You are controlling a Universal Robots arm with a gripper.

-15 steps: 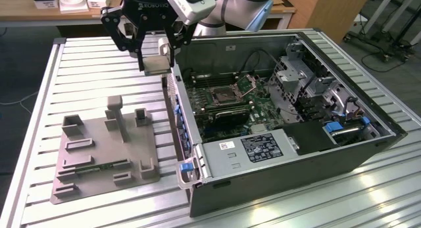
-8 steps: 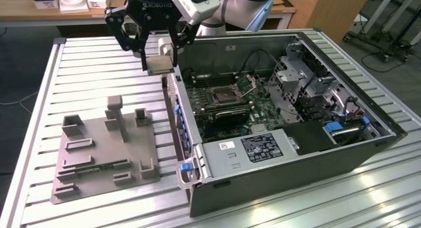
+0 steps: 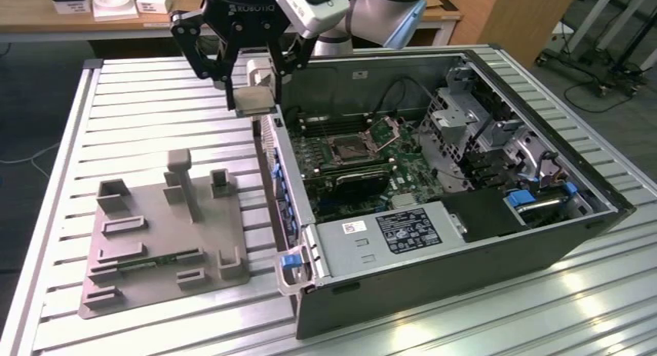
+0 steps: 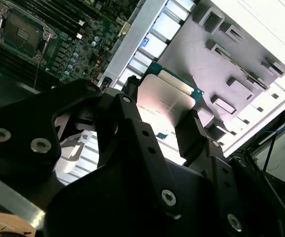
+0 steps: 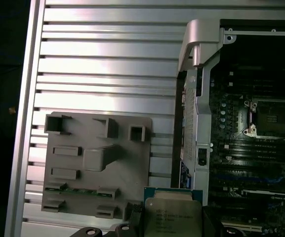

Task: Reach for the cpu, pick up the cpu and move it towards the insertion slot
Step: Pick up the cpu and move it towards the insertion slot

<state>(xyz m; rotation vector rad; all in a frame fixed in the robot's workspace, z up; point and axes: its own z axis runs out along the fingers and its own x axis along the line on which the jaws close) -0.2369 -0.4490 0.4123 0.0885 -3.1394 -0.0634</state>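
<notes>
we see the end effector [image 3: 252,83] clamped on the cpu [image 3: 254,101], which hangs in the air between its black fingers [image 3: 218,60], lifted clear of the desk [image 3: 144,110]. in both wrist views the chip's silvery face [image 4: 164,106] sits squarely between the fingers [image 4: 194,136], and its green edge shows in the first wrist view [image 5: 173,212]. in the exterior view the cpu hovers by the far end of the left wall of the open computer case [image 3: 451,217]. the insertion slot [image 3: 355,150] lies inside on the motherboard, its metal frame hinged up, well apart from the chip. the grey tray [image 3: 165,233] rests on the desk toward the exterior view's left.
</notes>
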